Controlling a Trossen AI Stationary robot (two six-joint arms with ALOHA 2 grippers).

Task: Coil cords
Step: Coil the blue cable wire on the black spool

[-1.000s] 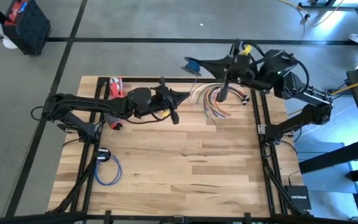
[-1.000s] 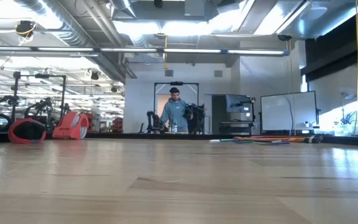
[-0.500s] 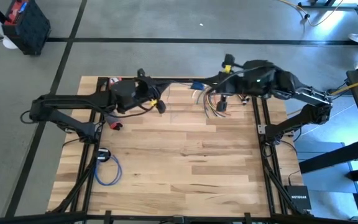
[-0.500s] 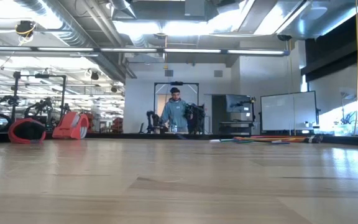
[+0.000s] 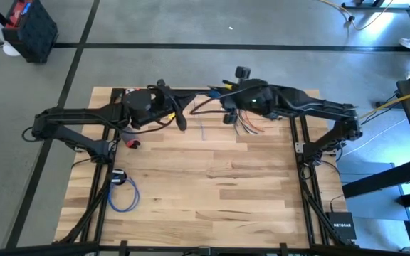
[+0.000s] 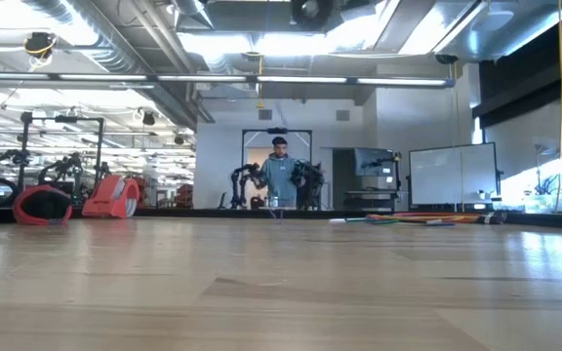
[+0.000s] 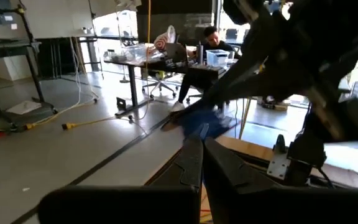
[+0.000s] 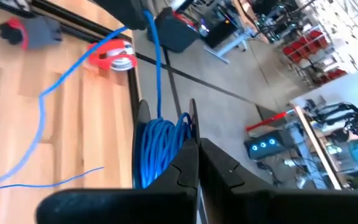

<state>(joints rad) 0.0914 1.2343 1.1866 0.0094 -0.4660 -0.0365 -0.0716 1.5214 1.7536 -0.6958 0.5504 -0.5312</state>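
Right wrist view: right gripper (image 8: 194,163), fingers closed on a wound blue cord (image 8: 158,146); its free strand trails over the wooden table (image 8: 55,149) near a red tape roll (image 8: 112,55). The high view partly hides this bundle, showing loose cords (image 5: 248,124) just beside. Left gripper (image 7: 202,163): closed, with blue cord just ahead of its tips.
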